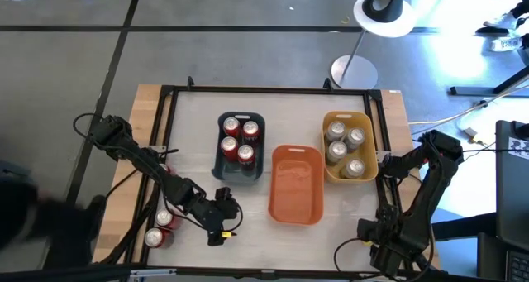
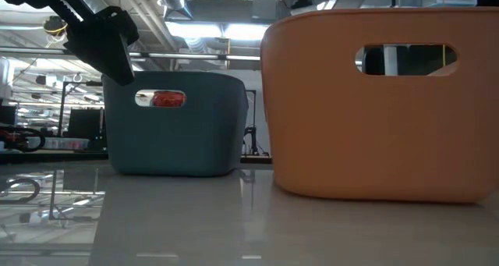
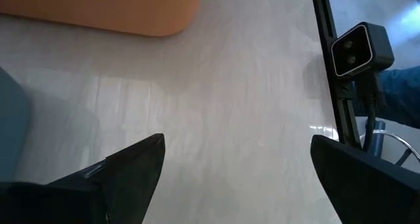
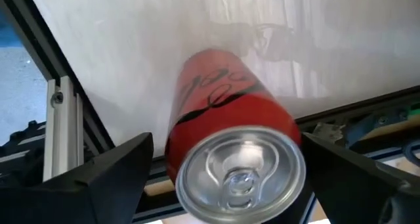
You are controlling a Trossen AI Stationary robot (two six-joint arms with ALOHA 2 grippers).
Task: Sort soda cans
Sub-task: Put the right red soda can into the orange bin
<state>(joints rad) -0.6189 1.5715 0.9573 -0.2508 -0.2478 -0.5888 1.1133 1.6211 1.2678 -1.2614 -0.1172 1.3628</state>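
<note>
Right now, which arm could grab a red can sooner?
Probably the right: a red can lies inside the open right hand. The left hand is open too, but over bare table.

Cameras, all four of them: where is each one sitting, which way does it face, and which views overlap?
High: above the table, looking straight down; both arms show.
Low: at table-top height, level toward blue bin and orange bin; left arm upper left.
Left wrist: past the open left gripper, onto bare table.
Right wrist: past the open right gripper, at a red can.
Shared: high, low and left wrist all show the orange bin.
</note>
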